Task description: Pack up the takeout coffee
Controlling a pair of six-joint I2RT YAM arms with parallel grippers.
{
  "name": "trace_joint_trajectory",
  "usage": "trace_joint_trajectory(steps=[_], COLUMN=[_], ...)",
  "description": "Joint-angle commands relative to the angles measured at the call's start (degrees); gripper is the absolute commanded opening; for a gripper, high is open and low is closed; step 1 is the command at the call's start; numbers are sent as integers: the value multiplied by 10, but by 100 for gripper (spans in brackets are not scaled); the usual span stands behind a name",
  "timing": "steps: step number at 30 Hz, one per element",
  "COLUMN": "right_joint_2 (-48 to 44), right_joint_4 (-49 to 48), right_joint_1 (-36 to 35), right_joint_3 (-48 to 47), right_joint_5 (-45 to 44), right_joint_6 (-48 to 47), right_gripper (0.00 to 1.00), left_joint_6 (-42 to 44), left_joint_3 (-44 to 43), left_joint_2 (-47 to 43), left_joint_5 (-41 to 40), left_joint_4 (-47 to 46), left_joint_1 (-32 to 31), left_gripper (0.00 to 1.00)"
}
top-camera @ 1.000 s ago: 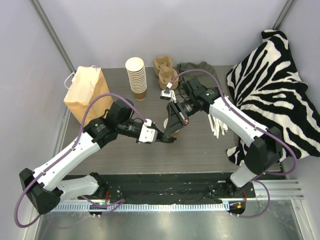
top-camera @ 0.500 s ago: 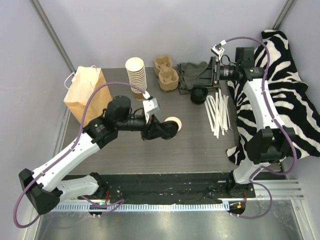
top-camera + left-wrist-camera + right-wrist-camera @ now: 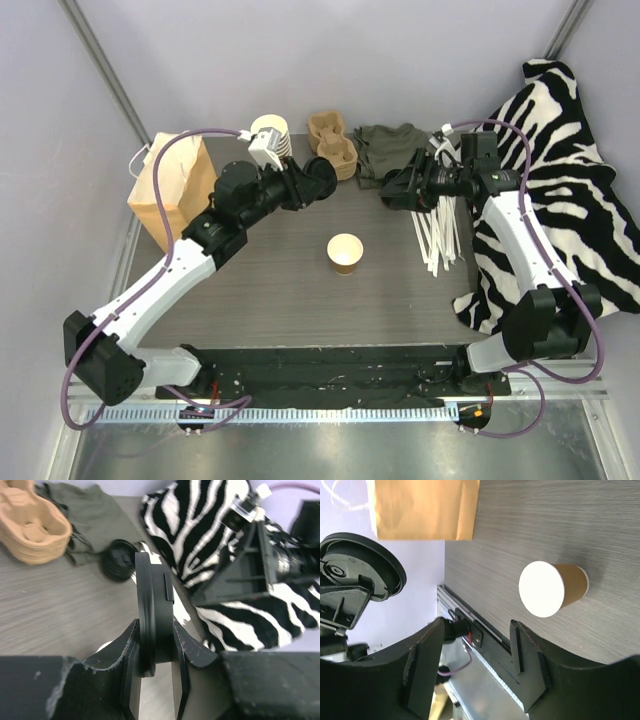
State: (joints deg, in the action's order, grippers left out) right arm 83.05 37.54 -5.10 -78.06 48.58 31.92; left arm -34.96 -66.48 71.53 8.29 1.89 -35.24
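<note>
The takeout coffee cup (image 3: 344,252), small and brown, stands alone mid-table with its top open and no lid on it. In the right wrist view the cup (image 3: 570,587) shows beyond the fingers. My left gripper (image 3: 322,180) is raised at the back near the cup carriers. It is shut on a black lid (image 3: 155,605), held on edge between the pads of the left gripper (image 3: 156,645). The lid (image 3: 360,567) also shows in the right wrist view. My right gripper (image 3: 393,190) hovers at the back right, open. Nothing sits between the fingers of the right gripper (image 3: 477,630).
A brown paper bag (image 3: 170,190) stands at the left. A stack of lidless cups (image 3: 272,140), pulp carriers (image 3: 335,145) and a green cloth (image 3: 385,145) line the back. Loose black lids (image 3: 117,566) lie by the cloth. White sticks (image 3: 437,235) and a zebra cloth (image 3: 550,170) lie at the right.
Both grippers have left the cup, which now stands alone. The left arm has swung back with the lid. The right gripper has opened and moved to the back right.
</note>
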Motion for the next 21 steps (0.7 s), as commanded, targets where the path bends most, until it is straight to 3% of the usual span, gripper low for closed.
trace_joint_trajectory(steps=[1,7,10,15,21], right_joint_2=[8,45,58,47,45], right_joint_4=[-40,-60,-71,-200,-251], right_joint_1=[-28,-56,-66,-68,-87], right_joint_3=[-13,-32,-48,-18,-11], right_joint_5=[-45,-28,-29,-47,-75], right_joint_6=[85,108,124,207,250], right_gripper=[61,46,44,42,43], left_joint_6=[-9,-16,-20,-32,-41], left_joint_3=[-24,-39,-45,-49,-49], left_joint_2=[25,56,67,77,83], left_joint_5=[-64,-58,-58,-59,-69], left_joint_4=[-48,-55,-55,-56,-59], left_joint_1=[-1,-6,-9,-10,-10], left_gripper=[4,2,2,1,0])
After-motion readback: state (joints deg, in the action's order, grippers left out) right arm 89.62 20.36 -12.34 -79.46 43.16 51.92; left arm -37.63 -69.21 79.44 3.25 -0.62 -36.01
